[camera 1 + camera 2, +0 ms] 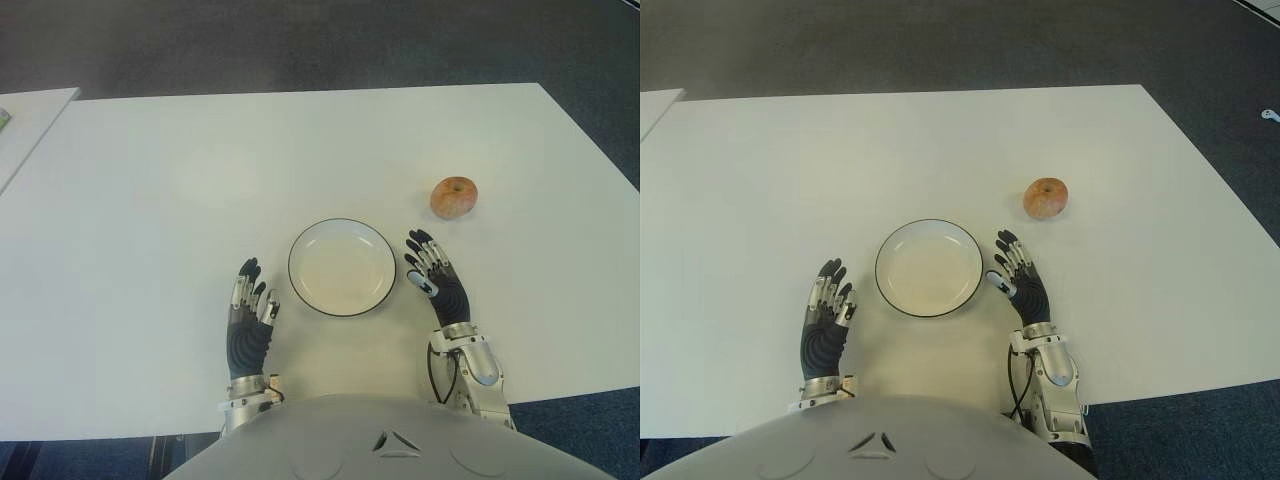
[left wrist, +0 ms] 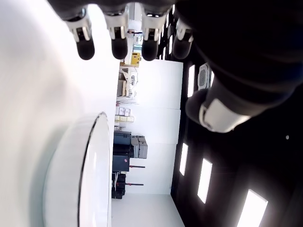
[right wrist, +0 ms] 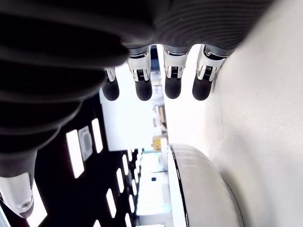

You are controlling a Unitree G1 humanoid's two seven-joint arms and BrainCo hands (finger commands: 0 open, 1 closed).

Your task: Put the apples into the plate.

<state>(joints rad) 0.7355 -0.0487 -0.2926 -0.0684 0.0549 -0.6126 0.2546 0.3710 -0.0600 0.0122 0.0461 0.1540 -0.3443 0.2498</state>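
Left eye view: apple (image 1: pixel 454 197) sits on tabletop (image 1: pixel 150 200), outside empty plate (image 1: pixel 342 267). Right hand (image 1: pixel 433 277), fingers spread and empty, flanks the plate nearest it, probably your reaching hand; left hand (image 1: pixel 250 318) likewise slack.

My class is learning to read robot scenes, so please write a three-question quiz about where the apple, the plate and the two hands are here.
1. True or false: the apple already lies in the plate.
2. Which hand shows nearer the apple?
A. left hand
B. right hand
3. Fill in: both hands are ____ and hold nothing.

Key
1. False. The apple sits on the white table, beyond the plate and to its right; the plate holds nothing.
2. B. The right hand is beside the plate's right rim, the left hand beside its left rim.
3. open
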